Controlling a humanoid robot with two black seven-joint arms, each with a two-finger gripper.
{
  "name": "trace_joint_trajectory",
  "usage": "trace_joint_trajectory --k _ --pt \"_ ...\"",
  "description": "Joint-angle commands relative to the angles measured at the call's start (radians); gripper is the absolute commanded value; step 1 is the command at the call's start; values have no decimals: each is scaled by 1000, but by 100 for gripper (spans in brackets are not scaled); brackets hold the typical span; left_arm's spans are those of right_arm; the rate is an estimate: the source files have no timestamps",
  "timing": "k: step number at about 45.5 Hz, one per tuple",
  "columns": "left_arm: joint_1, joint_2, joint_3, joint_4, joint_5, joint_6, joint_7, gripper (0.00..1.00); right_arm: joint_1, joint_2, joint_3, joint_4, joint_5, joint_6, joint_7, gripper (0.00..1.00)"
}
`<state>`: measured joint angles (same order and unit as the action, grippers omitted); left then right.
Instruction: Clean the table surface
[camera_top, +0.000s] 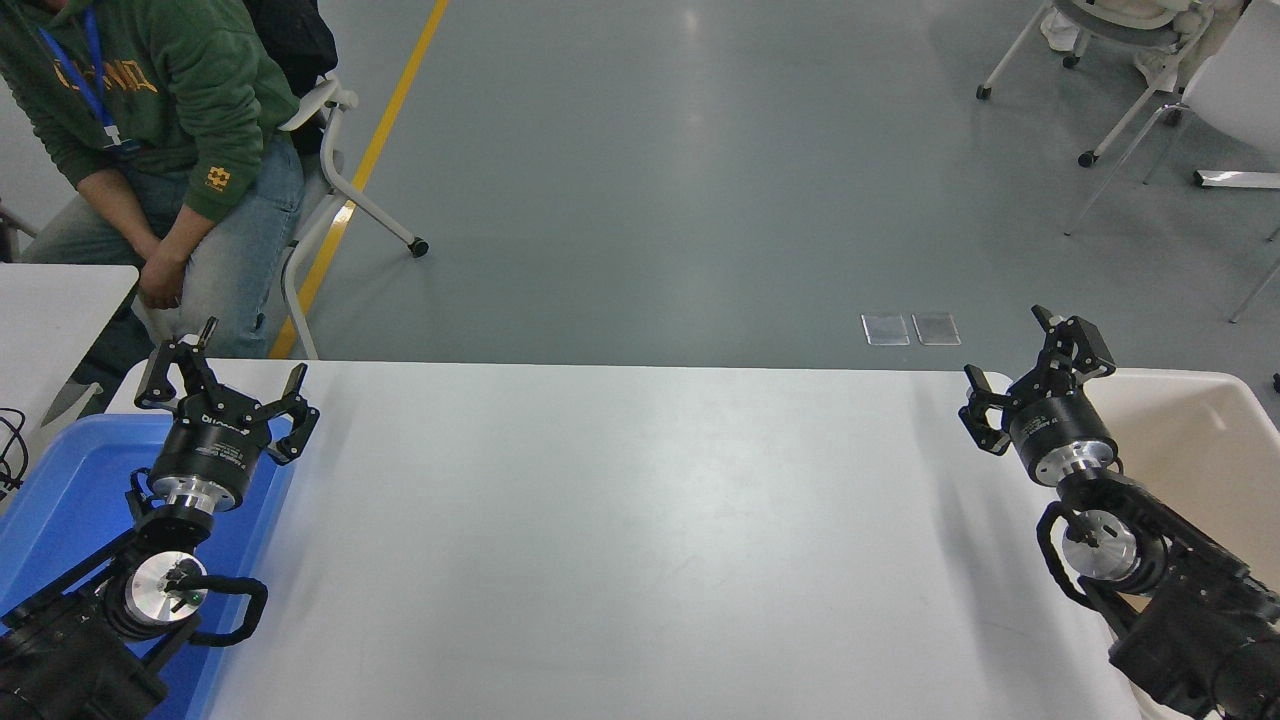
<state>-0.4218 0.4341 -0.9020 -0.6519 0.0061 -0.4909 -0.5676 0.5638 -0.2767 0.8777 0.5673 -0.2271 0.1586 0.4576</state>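
The table surface (620, 540) is the big white top that fills the lower half of the head view, its long axis running left to right between the two arms. Nothing lies on its bare middle that I can see: no cloth, no scraps, only faint scuffs.

The right gripper (1030, 375) hangs over the table's far right corner, just inside the edge, where the top meets the beige bin (1215, 430) standing against that right edge. Its fingers are spread apart and hold nothing. From there, practically the whole table lies to its left and towards the robot, so any sweep from this arm would have to travel leftward along the long axis, I'd say.

The left gripper (225, 385) is parked at the table's opposite end, over the blue tray (60, 490) that butts against the left edge; its fingers are splayed wide too, with nothing between them. For it, the table lies to the right.

Each arm is nearest its own end of the table; the centre is about equally far from both. A person (170, 150) sits beyond the table's far left corner, hands well clear of it.
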Motion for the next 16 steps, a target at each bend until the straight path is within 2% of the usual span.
trace_joint_trajectory --k 1,16 --pt "0 0 0 0 0 0 0 99 -12 7 -6 3 -4 -7 27 100" --pt "0 0 0 0 0 0 0 99 -9 8 -6 3 -4 -7 38 100"
